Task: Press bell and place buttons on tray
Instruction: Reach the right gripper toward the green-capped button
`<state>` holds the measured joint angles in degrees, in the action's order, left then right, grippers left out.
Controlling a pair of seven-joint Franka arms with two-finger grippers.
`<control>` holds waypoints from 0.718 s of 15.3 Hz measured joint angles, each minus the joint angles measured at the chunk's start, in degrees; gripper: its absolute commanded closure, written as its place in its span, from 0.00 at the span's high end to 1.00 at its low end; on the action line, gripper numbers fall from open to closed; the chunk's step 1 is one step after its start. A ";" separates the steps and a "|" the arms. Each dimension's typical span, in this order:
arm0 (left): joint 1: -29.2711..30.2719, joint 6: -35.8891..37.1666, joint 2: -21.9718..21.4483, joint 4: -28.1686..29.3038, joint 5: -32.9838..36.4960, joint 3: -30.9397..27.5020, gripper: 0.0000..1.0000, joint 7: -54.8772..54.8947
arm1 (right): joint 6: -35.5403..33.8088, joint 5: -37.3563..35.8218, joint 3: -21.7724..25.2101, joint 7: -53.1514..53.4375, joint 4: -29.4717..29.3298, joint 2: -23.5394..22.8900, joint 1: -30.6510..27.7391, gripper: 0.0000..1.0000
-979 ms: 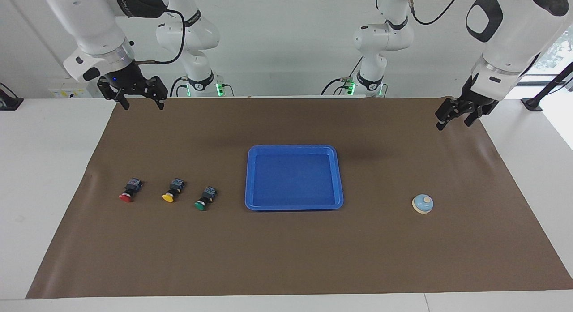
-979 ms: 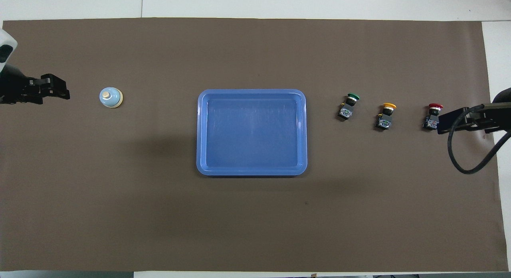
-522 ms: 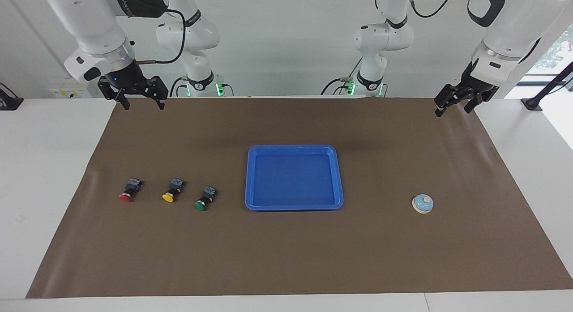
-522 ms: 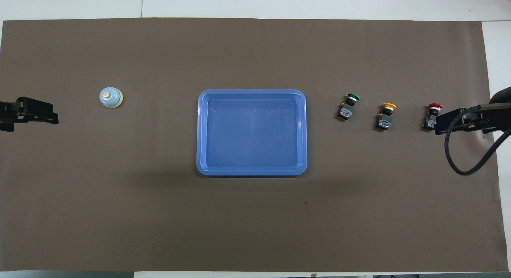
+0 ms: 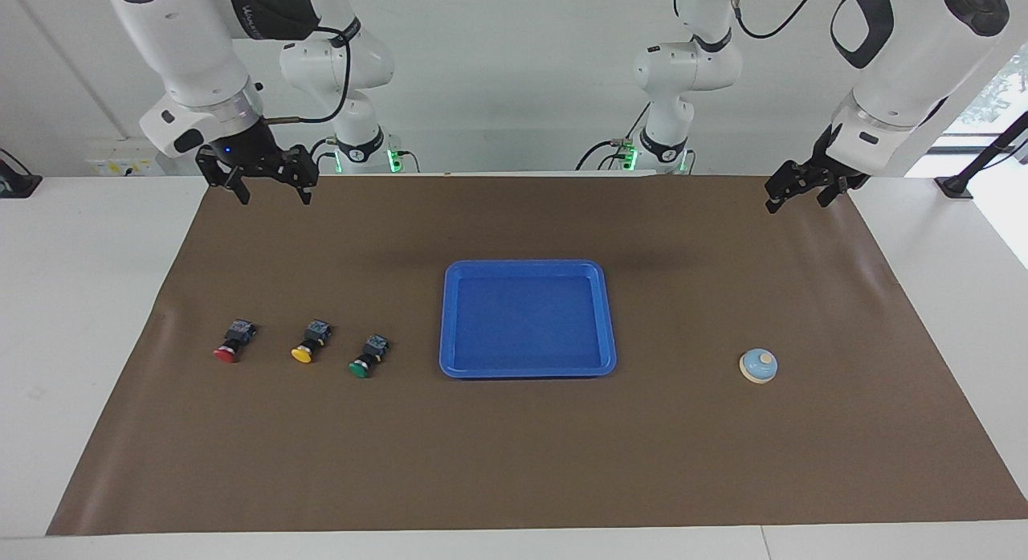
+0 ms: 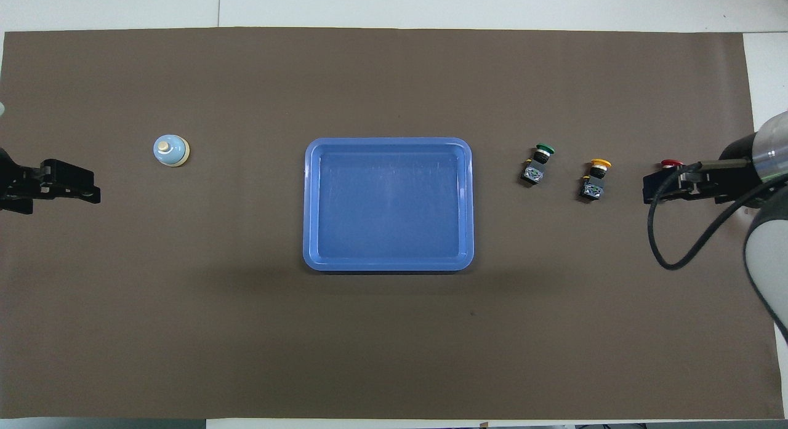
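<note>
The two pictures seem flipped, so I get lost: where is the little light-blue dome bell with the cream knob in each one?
Facing view: the light-blue dome bell sits on the brown mat toward the picture's right edge, level with the tray's lower rim.
Overhead view: the bell sits toward the picture's left edge, level with the tray's upper rim.
Shared landmark: the bright-blue rectangular plastic tray, central in both.
</note>
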<state>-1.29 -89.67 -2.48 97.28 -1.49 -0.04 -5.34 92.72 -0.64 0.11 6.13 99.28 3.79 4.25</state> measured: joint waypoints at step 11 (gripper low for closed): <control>0.00 0.79 -0.01 0.00 0.00 -0.04 1.00 6.28 | 25.30 0.00 -0.11 14.52 11.19 -10.03 5.13 1.00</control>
<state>-1.29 -88.88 -2.49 97.28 -1.49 -0.09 0.94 118.02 -0.63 0.00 20.65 110.47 -6.24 9.38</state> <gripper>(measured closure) 0.000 0.000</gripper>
